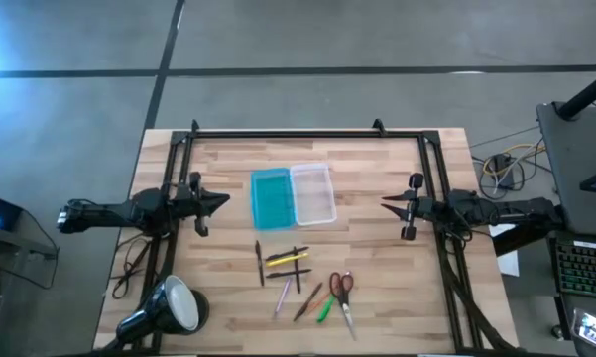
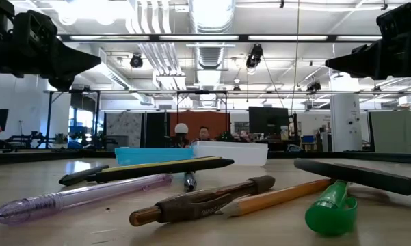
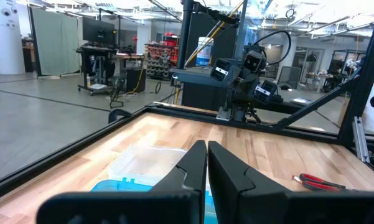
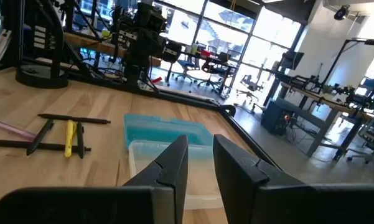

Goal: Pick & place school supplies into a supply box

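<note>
The supply box lies open and flat at the table's middle, with its turquoise half [image 1: 271,196] beside its clear half [image 1: 312,193]. Nearer the front edge the school supplies lie loose on the wood: a yellow pencil [image 1: 287,258] among dark pens [image 1: 260,263], a pinkish pen [image 1: 282,297], a green marker [image 1: 326,307] and red-handled scissors [image 1: 343,293]. My left gripper [image 1: 223,201] hangs level and shut to the left of the box, above the table. On the box's right, my right gripper [image 1: 385,203] points level at it. Its fingers [image 4: 200,138] stand slightly apart with nothing between them.
A black-and-white desk lamp [image 1: 164,309] lies at the near left corner. A black metal frame [image 1: 307,132] runs along the far edge and both sides of the table. Bare wood lies between the box and each gripper. A keyboard [image 1: 585,268] sits off the table at the right.
</note>
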Motion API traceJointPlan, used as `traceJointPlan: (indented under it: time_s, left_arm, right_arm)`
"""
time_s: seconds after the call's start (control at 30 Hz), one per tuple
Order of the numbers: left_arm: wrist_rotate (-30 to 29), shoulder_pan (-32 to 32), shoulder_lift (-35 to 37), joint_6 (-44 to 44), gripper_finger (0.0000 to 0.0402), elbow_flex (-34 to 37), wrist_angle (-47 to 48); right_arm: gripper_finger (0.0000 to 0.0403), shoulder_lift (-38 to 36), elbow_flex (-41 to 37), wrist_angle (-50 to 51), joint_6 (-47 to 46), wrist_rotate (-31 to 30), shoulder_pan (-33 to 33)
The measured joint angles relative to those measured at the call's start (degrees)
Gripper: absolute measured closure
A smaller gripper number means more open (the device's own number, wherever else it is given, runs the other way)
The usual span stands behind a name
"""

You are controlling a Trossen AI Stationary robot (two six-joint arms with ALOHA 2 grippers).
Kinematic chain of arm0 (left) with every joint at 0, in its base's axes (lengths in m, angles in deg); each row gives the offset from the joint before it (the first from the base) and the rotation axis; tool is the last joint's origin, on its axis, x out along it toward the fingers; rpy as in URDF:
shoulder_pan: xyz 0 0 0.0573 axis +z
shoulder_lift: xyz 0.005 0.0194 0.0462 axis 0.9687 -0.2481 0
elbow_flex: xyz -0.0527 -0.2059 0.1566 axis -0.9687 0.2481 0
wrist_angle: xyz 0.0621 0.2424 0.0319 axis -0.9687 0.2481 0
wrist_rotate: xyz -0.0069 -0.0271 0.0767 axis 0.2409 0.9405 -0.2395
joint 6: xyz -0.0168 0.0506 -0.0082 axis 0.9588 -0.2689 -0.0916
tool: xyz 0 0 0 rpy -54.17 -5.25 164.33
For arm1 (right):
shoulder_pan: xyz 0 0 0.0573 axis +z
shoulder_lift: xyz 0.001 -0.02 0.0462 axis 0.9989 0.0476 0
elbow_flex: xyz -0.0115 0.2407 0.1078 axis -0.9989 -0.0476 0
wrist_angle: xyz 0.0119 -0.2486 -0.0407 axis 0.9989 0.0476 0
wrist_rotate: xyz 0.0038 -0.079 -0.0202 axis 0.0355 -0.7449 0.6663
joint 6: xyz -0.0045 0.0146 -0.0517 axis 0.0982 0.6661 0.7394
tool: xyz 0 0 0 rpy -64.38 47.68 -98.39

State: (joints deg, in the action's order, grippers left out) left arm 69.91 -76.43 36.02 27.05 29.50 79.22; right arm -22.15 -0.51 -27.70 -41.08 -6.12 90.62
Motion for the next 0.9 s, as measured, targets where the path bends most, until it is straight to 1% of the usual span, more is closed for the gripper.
traceJointPlan:
  time_s: [0.3, 0.33, 0.37, 0.43, 0.53, 0.6, 0.63, 0.7, 0.73, 0.77, 0.83, 0.9]
  left_arm:
    - [0.0, 0.0, 0.0, 0.0, 0.0401, 0.0, 0.0]
    - [0.0, 0.0, 0.0, 0.0, 0.0401, 0.0, 0.0]
    - [0.0, 0.0, 0.0, 0.0, 0.0401, 0.0, 0.0]
    - [0.0, 0.0, 0.0, 0.0, 0.0401, 0.0, 0.0]
    - [0.0, 0.0, 0.0, 0.0, 0.0401, 0.0, 0.0]
    - [0.0, 0.0, 0.0, 0.0, 0.0401, 0.0, 0.0]
    - [0.0, 0.0, 0.0, 0.0, 0.0401, 0.0, 0.0]
    - [0.0, 0.0, 0.0, 0.0, 0.0401, 0.0, 0.0]
    - [0.0, 0.0, 0.0, 0.0, 0.0401, 0.0, 0.0]
    - [0.0, 0.0, 0.0, 0.0, 0.0401, 0.0, 0.0]
    - [0.0, 0.0, 0.0, 0.0, 0.0401, 0.0, 0.0]
    - [0.0, 0.0, 0.0, 0.0, 0.0401, 0.0, 0.0]
  right_arm:
    - [0.0335, 0.0, 0.0, 0.0, 0.0, 0.0, 0.0]
    - [0.0335, 0.0, 0.0, 0.0, 2.2, -0.1, 0.0]
    - [0.0335, 0.1, 0.0, -0.3, 8.8, -1.0, -0.2]
    - [0.0335, 0.3, 0.0, -2.0, 25.9, -3.6, -0.4]
    - [0.0335, 0.3, 0.0, -3.6, 49.2, -4.4, -0.4]
    - [0.0335, 0.3, 0.0, -3.6, 58.6, -4.9, -0.5]
    - [0.0335, 0.3, 0.0, -3.6, 61.1, -4.9, -0.4]
    - [0.0335, 0.3, 0.0, -3.7, 61.7, -4.2, -0.4]
    - [0.0335, 0.5, 0.0, -3.7, 60.4, -2.2, -0.5]
    - [0.0335, 0.6, 0.0, -4.0, 56.9, 1.4, -0.4]
    - [0.0335, 1.1, 0.0, -5.2, 45.0, 8.9, -0.4]
    - [0.0335, 1.6, 0.0, -5.9, 29.0, 13.4, -0.4]
